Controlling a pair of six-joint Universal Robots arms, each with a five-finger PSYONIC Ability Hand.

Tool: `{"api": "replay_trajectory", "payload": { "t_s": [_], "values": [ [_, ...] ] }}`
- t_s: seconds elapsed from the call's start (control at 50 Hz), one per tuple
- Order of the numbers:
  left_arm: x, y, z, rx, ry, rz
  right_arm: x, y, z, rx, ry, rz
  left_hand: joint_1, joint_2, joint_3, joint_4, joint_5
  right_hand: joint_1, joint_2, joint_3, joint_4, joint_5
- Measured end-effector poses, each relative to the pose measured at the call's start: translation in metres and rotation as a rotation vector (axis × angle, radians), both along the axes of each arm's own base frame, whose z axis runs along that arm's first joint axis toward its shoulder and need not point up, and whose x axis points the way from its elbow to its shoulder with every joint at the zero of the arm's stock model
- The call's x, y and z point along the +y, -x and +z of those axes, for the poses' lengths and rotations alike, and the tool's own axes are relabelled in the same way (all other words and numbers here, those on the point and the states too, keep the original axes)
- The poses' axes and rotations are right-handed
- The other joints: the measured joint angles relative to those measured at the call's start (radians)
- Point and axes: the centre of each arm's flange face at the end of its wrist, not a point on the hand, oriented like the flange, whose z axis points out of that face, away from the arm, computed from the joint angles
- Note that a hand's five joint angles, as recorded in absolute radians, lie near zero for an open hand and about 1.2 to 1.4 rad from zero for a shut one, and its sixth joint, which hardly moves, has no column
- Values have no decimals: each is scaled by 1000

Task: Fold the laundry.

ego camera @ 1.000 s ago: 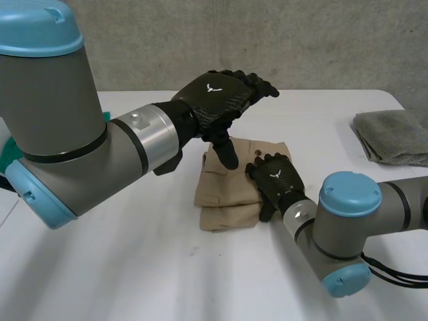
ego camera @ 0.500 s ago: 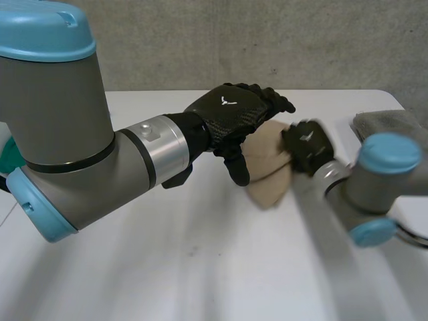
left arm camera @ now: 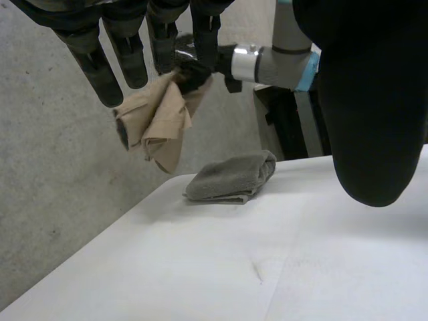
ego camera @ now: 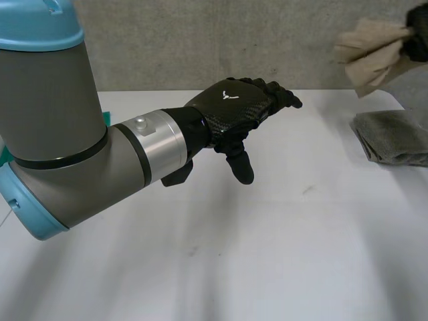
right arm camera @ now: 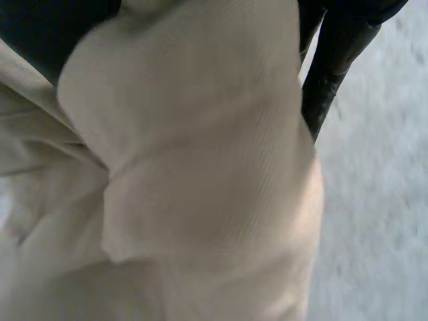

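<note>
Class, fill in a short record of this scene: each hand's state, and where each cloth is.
left hand: open, empty, above the white table
right hand: shut on the beige garment, high in the air
beige garment: bunched, hanging from the right hand, off the table
grey cloth: folded, lying on the table by its right edge

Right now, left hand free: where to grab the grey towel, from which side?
Probably the thick folded edge of the grey towel facing the table's middle, approached from that side: it lies flat, layers stacked, and the left hand is nearest. The right hand grips the tan cloth aloft.
</note>
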Motion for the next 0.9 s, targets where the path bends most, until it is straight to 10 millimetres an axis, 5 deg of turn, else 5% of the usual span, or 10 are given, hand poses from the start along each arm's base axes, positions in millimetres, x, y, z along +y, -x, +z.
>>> {"api": "replay_trajectory", "payload": {
  "t_s": [0.08, 0.1, 0.22, 0.32, 0.46, 0.7, 0.72, 0.82, 0.9],
  "values": [
    [1, 0, -1, -1, -5, -1, -12, 29, -27, -10, -82, -9, 0, 0, 0, 0, 0, 0, 4, 7, 0, 6],
    [1, 0, -2, -3, -9, -2, -15, 40, -50, -7, -150, 7, 0, 0, 0, 0, 0, 0, 6, 16, 0, 6],
    [2, 1, -8, -15, -23, -3, -10, 64, -108, 6, -335, 60, 0, 0, 0, 0, 0, 0, 6, 27, 8, 6],
    [2, 1, -12, -23, -32, -4, 3, 99, -130, 25, -435, 63, 0, 0, 0, 0, 0, 0, 6, 27, 8, 17],
    [3, 1, -14, -26, -37, -5, 22, 132, -126, 65, -470, 127, 0, 0, 0, 0, 0, 0, 6, 27, 8, 22],
    [3, 2, -12, -19, -35, -6, 30, 136, -119, 78, -481, 195, 0, 0, 0, 0, 0, -2, -8, 17, -6, 17],
    [3, 2, -12, -18, -37, -6, 30, 137, -120, 76, -484, 187, 0, 0, 0, 0, 0, -4, -42, -14, -51, 12],
    [2, 1, -13, -14, -49, -2, 26, 148, -116, 92, -486, 38, 0, 0, 0, 0, 0, -691, -852, -801, -843, -745],
    [1, 0, -13, -11, -54, 3, 25, 164, -96, 175, -459, -154, 0, 0, 0, 0, 0, -737, -950, -925, -956, -867]
  ]
}}
